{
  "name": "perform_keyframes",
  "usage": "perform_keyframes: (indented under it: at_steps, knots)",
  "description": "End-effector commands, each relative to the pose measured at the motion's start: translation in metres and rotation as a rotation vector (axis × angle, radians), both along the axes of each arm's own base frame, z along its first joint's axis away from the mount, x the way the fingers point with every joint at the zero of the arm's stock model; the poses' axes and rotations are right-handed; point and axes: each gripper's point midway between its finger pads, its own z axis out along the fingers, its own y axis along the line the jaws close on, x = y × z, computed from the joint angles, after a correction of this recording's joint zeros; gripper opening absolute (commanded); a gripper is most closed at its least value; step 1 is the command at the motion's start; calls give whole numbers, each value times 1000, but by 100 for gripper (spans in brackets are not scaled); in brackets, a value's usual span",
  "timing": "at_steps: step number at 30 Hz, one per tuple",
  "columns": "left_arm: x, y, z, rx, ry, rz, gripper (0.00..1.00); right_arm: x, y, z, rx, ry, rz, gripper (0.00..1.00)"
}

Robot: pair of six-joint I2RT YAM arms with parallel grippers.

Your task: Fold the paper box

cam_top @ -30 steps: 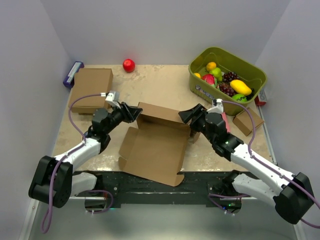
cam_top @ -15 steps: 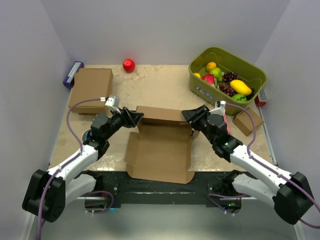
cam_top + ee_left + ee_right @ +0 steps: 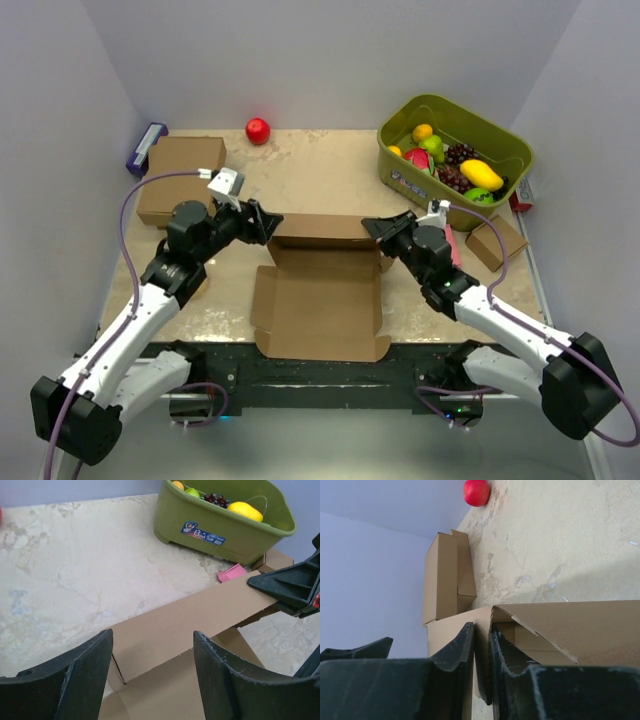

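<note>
The paper box (image 3: 320, 305) lies open and flat near the front edge, brown corrugated, with its back wall (image 3: 322, 231) folded upright. My left gripper (image 3: 268, 224) is at that wall's left end. In the left wrist view it (image 3: 152, 667) is open, the wall (image 3: 190, 615) running between and beyond its fingers without touching them. My right gripper (image 3: 373, 230) is at the wall's right end. The right wrist view shows it (image 3: 482, 647) shut on a cardboard flap (image 3: 485, 625) of the box.
A closed brown box (image 3: 182, 175) sits at the back left beside a purple object (image 3: 146, 147). A red ball (image 3: 258, 130) lies at the back. A green tub (image 3: 410, 180) of fruit stands at the back right, with a small cardboard cube (image 3: 495, 243) in front of it.
The box has turned square to the table's front edge. My left gripper opened and pulled back to the wall's left end. My right gripper closed on the flap at the right end.
</note>
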Motion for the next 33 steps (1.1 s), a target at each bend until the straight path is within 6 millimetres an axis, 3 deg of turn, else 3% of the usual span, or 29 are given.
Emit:
perform_keyframes:
  at_steps: [1,7,13,19,29,32,33]
  knots:
    - [-5,-6,-8,259,-51,-89,69,8,5,13,37,-35,0,11]
    - [-22,-58,-19,537,-240,-227,70,16,6,8,49,-14,-17,8]
    - [-21,-74,-28,667,-349,-233,72,21,11,10,53,-13,-6,8]
    - [-15,-75,-32,836,-463,-132,73,20,14,8,71,-14,16,8]
    - [-2,-73,-53,965,-462,-76,75,18,15,10,79,-19,36,9]
    - [4,-71,-58,1005,-450,-44,70,16,13,9,73,-18,35,10]
    - [6,-71,-61,1017,-444,-39,64,16,12,9,70,-20,29,11]
